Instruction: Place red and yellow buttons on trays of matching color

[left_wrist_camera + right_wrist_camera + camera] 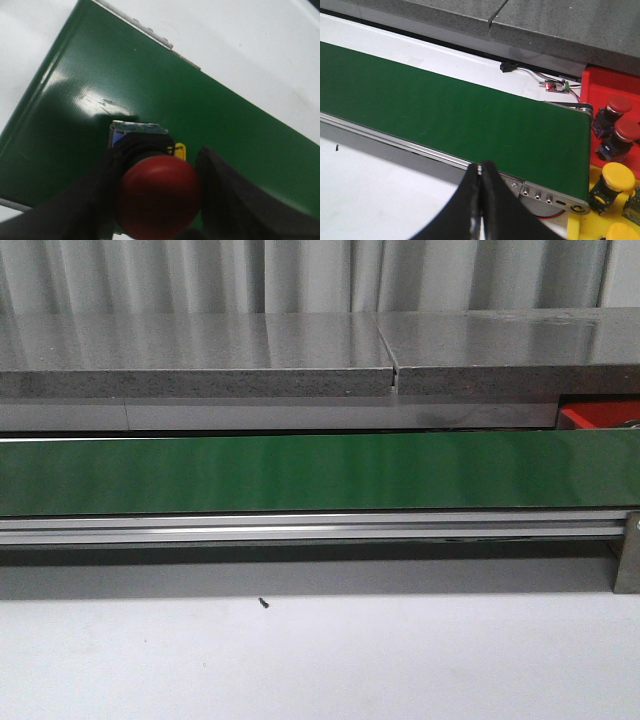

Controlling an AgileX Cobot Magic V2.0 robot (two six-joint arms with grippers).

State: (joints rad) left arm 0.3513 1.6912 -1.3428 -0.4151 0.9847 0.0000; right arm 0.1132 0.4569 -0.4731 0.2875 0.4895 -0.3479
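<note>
We find the left gripper (159, 200) clamped on a red button (159, 197): one dark finger (87, 200) presses each side of the button's black body, and the red cap sits between them. The button is held over the green belt (150, 90); we cannot tell whether its base touches the belt surface.

The right gripper (480, 200) is closed on nothing, its two black fingers pressed together, and it hangs over the belt's near rail (395, 142) close to the belt's end.

Past that end of the belt we see a red tray (600, 80) at the far side, holding two red buttons (618, 105), one just beside the other. A yellow tray (580, 220) lies on the near side, touching the red one, and carries two yellow buttons (617, 177) and a third button only partly in view.

In the front view only a corner of the red tray (600, 415) shows, behind the belt (300, 472) at its right end. Neither gripper appears in that view.
</note>
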